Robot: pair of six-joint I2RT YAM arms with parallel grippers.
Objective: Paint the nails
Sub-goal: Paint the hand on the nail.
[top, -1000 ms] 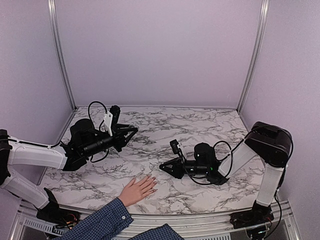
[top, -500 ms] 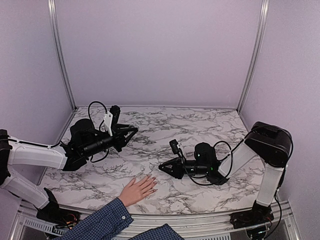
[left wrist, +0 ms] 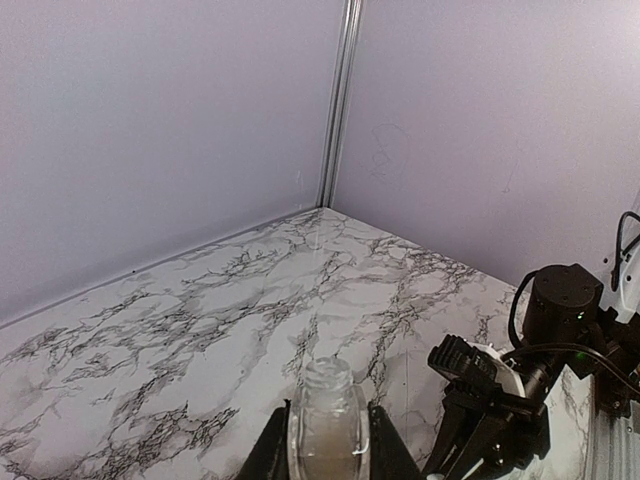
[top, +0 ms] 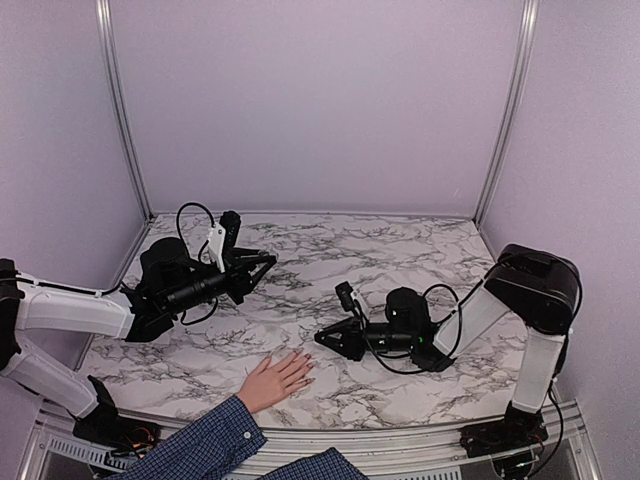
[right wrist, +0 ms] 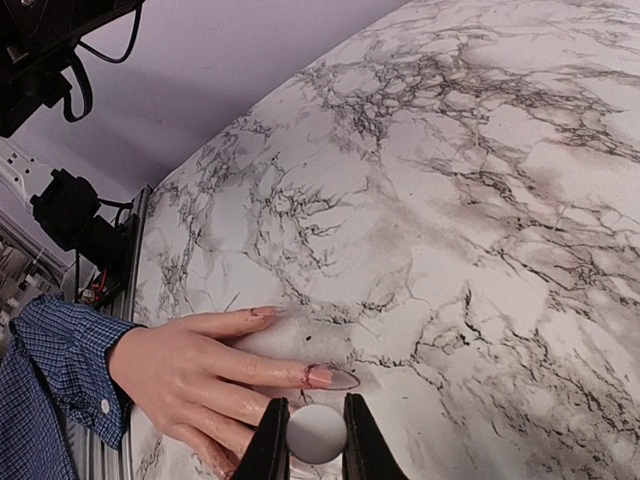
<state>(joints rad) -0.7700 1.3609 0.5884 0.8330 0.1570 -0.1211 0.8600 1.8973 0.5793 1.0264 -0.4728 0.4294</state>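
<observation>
A light-skinned hand (top: 275,378) in a blue plaid sleeve (top: 200,445) lies flat at the table's front edge, fingers pointing right. The nails show in the right wrist view as a pinkish one on the long finger (right wrist: 322,377) and another on the finger above it (right wrist: 263,312). My right gripper (right wrist: 316,440) is shut on a round pale cap (right wrist: 316,432), seen end-on just below the long finger's tip. In the top view the right gripper (top: 322,338) hovers just right of the fingertips. My left gripper (left wrist: 328,445) is shut on a clear uncapped bottle (left wrist: 328,415), held above the table's left part (top: 262,262).
The marble table (top: 400,250) is walled in lilac panels with metal corner posts (top: 120,110). The right arm's wrist and cables (left wrist: 500,400) show at the lower right of the left wrist view. The right arm's base (top: 492,424) stands at the right edge.
My right gripper has crept a little to the left, closer to the fingertips. The hand and the left arm have stayed still.
</observation>
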